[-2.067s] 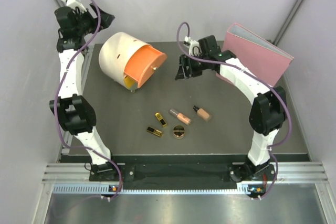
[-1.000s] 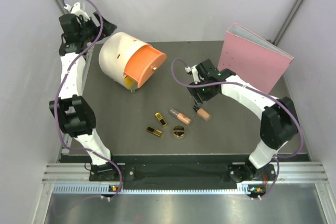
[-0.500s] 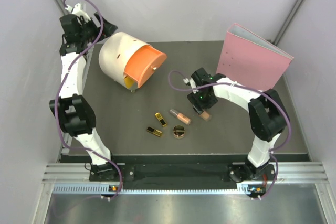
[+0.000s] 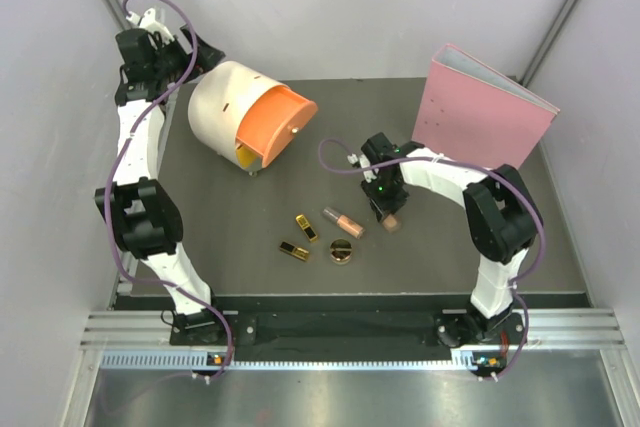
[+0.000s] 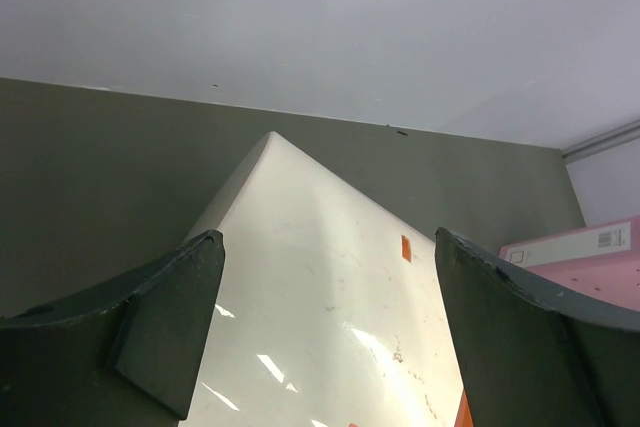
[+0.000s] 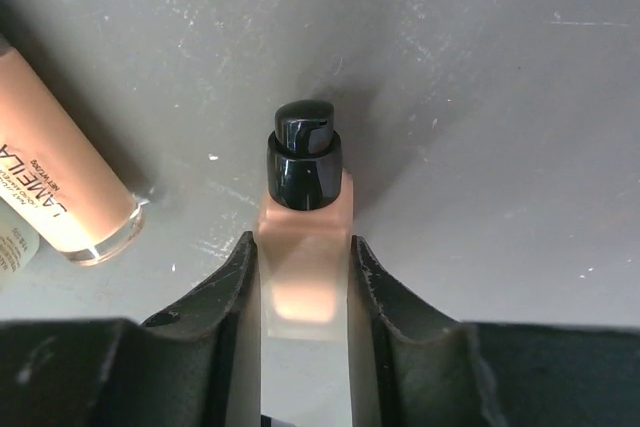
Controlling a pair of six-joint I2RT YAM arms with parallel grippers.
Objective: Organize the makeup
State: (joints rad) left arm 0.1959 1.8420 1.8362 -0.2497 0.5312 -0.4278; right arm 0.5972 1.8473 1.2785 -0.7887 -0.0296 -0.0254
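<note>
My right gripper (image 4: 386, 209) is down on the table, shut on the peach bottle with the dark cap (image 6: 304, 162); its jaws press both flat sides. From above, that bottle (image 4: 392, 222) is mostly hidden under the gripper. The peach bottle with the clear cap (image 4: 344, 222) lies just left of it, also in the right wrist view (image 6: 55, 187). Two gold-and-black lipstick cases (image 4: 306, 228) (image 4: 293, 249) and the round gold compact (image 4: 341, 251) lie further left. My left gripper (image 5: 327, 247) is open, high at the back left above the cream drawer box (image 5: 320, 307).
The cream cylindrical drawer box (image 4: 225, 107) lies at the back left with its orange drawer (image 4: 275, 122) pulled out toward the middle. A pink binder (image 4: 480, 117) stands at the back right, close behind my right arm. Grey walls enclose the dark table (image 4: 450, 257).
My right gripper came from the back near the binder down to the dark-capped bottle and closed around it. The left arm has hardly moved.
</note>
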